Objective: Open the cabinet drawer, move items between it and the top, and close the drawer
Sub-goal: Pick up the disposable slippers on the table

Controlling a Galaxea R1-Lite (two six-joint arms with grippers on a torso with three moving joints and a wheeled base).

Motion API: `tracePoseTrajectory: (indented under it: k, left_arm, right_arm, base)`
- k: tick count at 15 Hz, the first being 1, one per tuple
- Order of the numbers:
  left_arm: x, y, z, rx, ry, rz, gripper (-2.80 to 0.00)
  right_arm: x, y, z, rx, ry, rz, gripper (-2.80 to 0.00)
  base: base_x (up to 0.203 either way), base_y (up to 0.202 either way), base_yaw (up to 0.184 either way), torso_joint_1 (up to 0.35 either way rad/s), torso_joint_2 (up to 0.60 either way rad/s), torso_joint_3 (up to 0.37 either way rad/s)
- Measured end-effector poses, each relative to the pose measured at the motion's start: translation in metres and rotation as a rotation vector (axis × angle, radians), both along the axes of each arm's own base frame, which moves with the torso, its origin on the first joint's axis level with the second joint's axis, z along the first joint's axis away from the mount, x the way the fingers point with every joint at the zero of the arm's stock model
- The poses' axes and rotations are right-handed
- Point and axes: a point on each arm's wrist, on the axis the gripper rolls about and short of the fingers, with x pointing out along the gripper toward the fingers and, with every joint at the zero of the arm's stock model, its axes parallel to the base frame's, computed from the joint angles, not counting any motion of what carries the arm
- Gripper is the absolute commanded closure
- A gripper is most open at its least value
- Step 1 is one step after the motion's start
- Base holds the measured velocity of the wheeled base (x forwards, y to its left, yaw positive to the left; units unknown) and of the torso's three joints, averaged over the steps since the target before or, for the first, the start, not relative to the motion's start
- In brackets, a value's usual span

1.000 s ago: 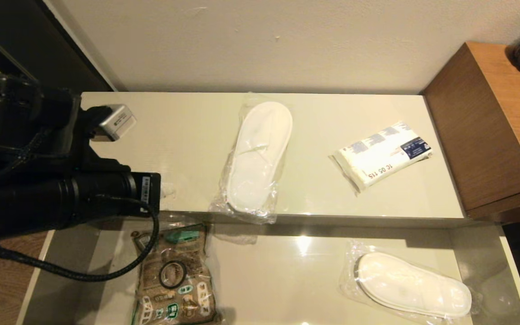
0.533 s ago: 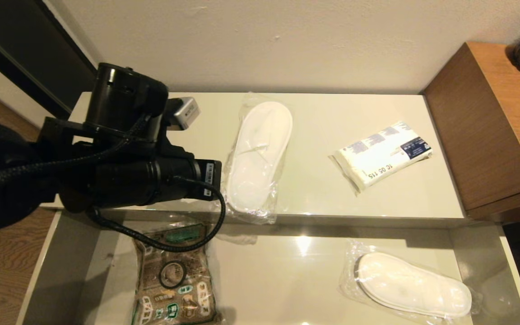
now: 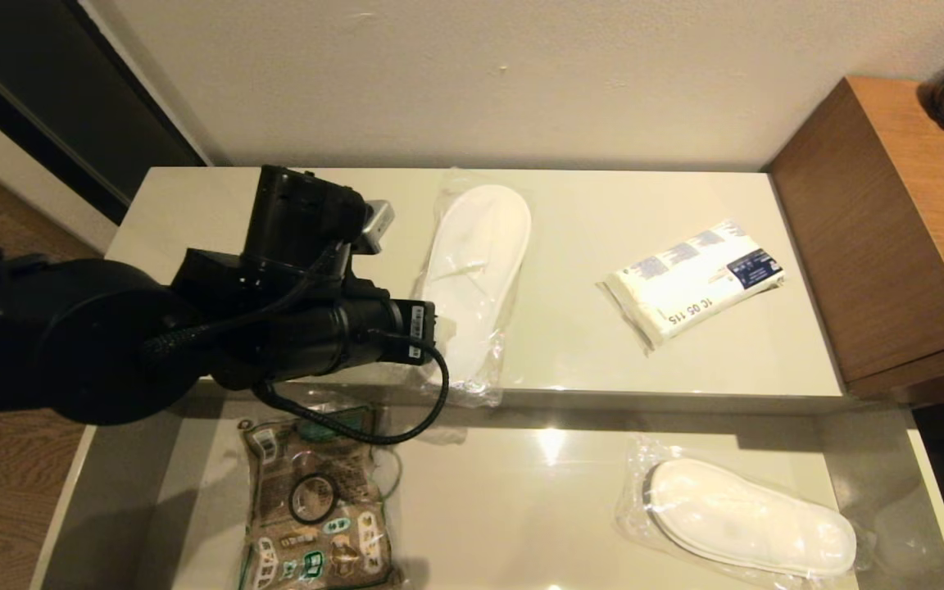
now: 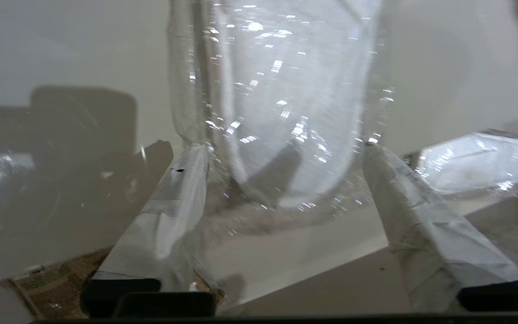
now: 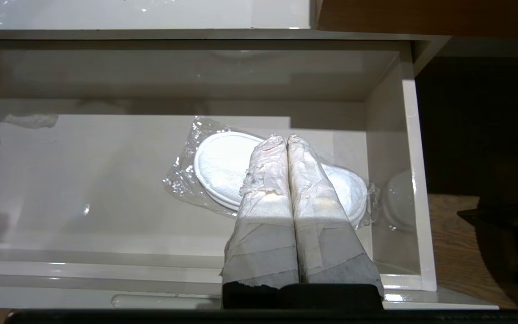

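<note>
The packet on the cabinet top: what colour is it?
White with blue print on the packet; the head view shows it best.

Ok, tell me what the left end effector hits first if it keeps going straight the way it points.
Most likely the plastic-wrapped slipper on the top: the open left end effector has its fingers either side of its near end, apparently just short of touching.

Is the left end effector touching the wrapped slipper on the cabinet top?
Cannot tell. Left wrist view shows the open left end effector straddling the slipper, fingertips at its wrapper.
</note>
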Motion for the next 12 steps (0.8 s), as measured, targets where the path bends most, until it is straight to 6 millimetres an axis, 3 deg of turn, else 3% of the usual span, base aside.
tracePoseTrajectory:
  k: [5, 12]
  left_arm:
    - [0.029, -0.008, -0.015, -0.026, -0.084, 0.095, -2.80]
    - [0.036, -0.023, -0.032, -0.046, -0.060, 0.070, -2.80]
  right_arm:
    - [0.000, 0.000, 0.000, 0.000, 0.000, 0.000, 0.00]
    - [0.000, 0.000, 0.000, 0.001, 0.000, 0.000, 0.00]
  base:
    - [0.000, 0.000, 0.000, 0.000, 0.00, 0.000]
    - [0.000, 0.000, 0.000, 0.000, 0.00, 0.000]
